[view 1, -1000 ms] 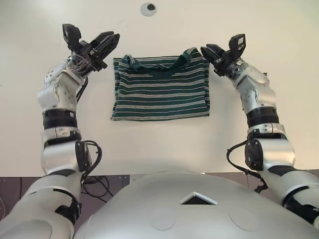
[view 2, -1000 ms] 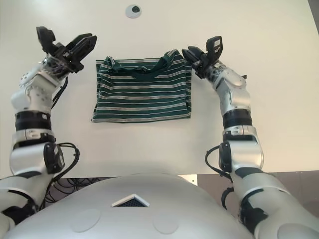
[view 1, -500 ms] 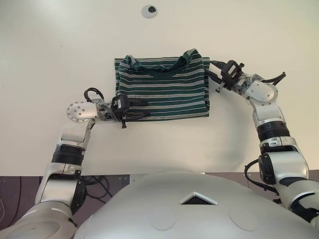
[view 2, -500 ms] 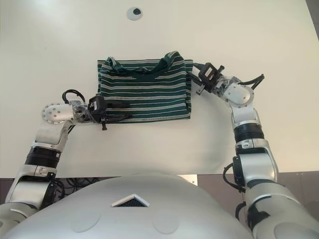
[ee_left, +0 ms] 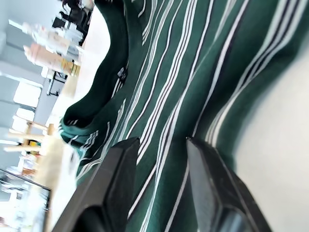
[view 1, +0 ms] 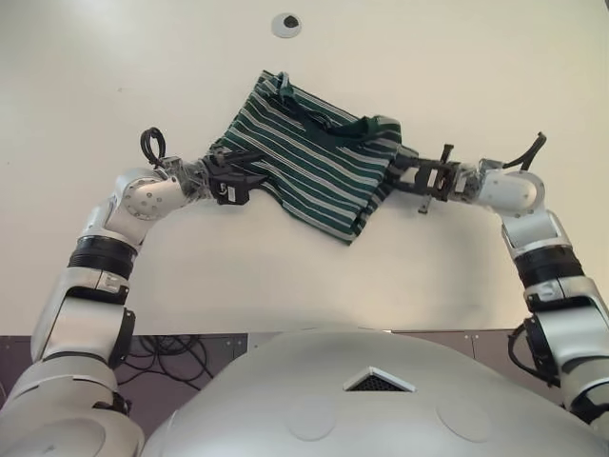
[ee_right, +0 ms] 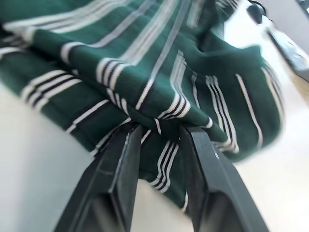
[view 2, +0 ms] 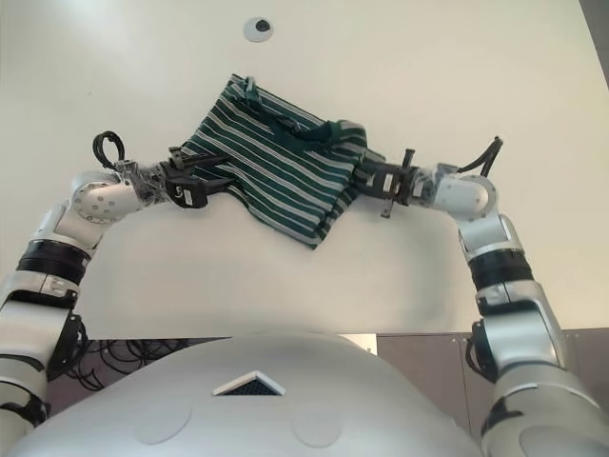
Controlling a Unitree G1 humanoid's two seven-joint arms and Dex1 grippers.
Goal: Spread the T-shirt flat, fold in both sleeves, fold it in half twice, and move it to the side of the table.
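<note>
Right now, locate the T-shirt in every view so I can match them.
Left eye: T-shirt mid-table, between left gripper and right gripper.
Right eye: T-shirt centre, same spot.
Left wrist: T-shirt at the left gripper.
Right wrist: T-shirt in the right gripper.
Shared landmark: white table.

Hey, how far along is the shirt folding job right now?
Done: the T-shirt is already a compact folded bundle, with no sleeves sticking out. In hand: the left gripper and the right gripper are at its opposite edges, and it lies skewed around mid-table. Left: getting it to the side of the table and letting go.
</note>
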